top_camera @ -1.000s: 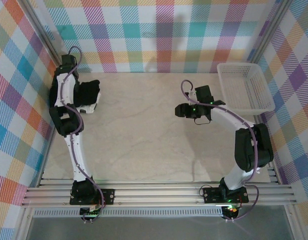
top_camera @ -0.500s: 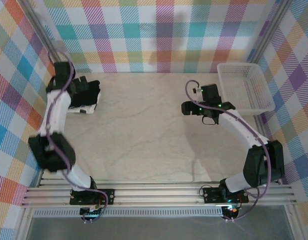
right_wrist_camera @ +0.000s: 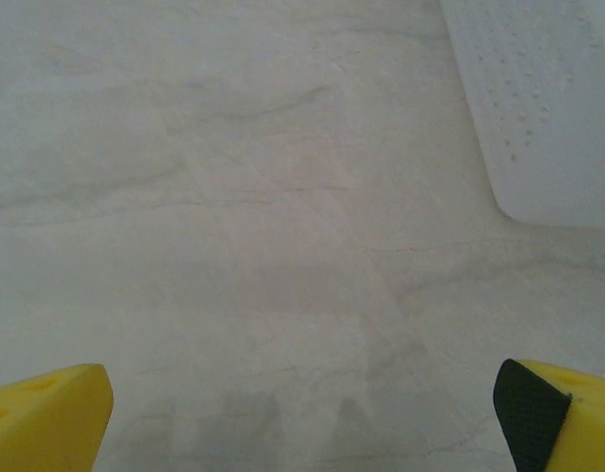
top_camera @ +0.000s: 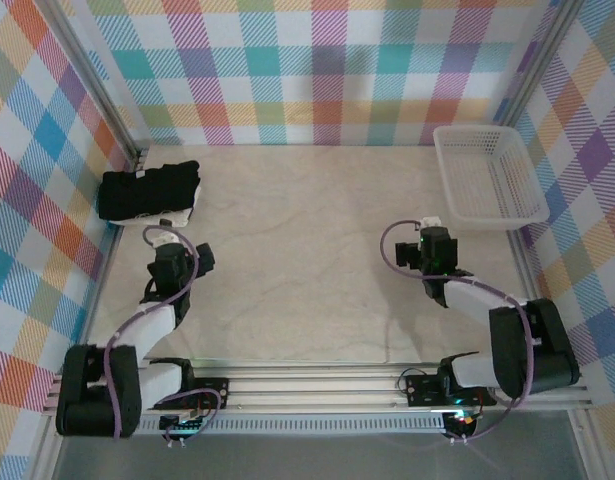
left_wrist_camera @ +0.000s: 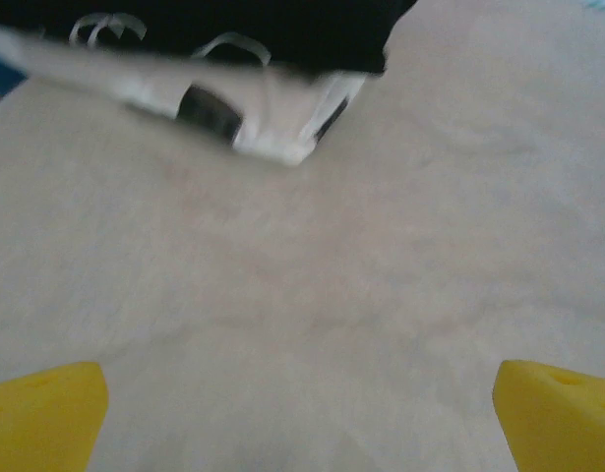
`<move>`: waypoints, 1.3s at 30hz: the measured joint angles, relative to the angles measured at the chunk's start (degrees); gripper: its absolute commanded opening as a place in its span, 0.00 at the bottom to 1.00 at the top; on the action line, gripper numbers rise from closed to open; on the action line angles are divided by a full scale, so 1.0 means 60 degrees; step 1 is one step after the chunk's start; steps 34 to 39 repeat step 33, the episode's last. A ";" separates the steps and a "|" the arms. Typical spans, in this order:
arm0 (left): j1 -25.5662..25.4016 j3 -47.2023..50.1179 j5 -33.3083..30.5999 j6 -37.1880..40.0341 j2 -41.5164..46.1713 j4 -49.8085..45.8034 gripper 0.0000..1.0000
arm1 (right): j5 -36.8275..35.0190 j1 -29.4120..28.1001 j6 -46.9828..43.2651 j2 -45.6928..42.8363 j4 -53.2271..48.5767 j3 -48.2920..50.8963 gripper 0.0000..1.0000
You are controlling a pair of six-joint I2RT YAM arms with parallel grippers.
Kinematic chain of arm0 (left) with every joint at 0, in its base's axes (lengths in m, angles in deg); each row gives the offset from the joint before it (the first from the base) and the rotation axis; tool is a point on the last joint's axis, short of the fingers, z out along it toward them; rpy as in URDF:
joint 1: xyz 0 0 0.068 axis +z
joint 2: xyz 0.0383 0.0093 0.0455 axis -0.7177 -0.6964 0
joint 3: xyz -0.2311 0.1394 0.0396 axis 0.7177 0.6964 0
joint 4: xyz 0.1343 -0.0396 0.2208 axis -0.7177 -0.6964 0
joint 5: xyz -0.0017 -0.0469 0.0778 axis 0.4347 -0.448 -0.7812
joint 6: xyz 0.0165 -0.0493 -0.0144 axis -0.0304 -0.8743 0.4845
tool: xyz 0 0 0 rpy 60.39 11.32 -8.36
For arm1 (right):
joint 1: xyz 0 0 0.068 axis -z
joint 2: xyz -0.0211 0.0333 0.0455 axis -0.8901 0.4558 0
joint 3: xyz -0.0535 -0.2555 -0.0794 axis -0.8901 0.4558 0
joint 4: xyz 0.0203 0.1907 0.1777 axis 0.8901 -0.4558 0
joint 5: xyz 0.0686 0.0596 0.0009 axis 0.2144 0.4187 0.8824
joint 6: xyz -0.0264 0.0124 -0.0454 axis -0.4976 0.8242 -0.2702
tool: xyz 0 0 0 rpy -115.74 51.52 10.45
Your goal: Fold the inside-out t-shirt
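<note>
Finishing up, it seems: your large black cloth t-shirt [top_camera: 147,190] lies folded ahead of the released left gripper [left_wrist_camera: 302,418]; right gripper [right_wrist_camera: 302,418] released too, so simply park.

My bench [top_camera: 307,260] is a pale, marble-veined slab, smooth with a dull sheen. The t-shirt [top_camera: 147,190] is matt black cloth, with white cloth [left_wrist_camera: 272,118] under its edge. The basket [top_camera: 477,129] is white perforated plastic. On my left tool [left_wrist_camera: 302,418] and right tool [right_wrist_camera: 302,418], the fingers [left_wrist_camera: 41,413] look like matt yellow plastic, and one right finger has a black pad [right_wrist_camera: 528,413]. The rails [top_camera: 317,385] are ribbed bare metal.
</note>
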 measured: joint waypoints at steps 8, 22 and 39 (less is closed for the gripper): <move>-0.0058 0.0055 0.0809 0.0790 -0.3173 0.3555 1.00 | 0.1290 0.0845 -0.0135 0.1031 0.3497 0.0616 1.00; -0.0208 -0.0714 0.1694 0.1410 -0.3810 0.3617 1.00 | 0.2750 0.1705 0.0229 0.1785 0.4397 0.0648 1.00; -0.0208 -0.0714 0.1876 0.1508 -0.3810 0.3592 1.00 | 0.2845 0.1705 0.0259 0.1785 0.4426 0.0648 1.00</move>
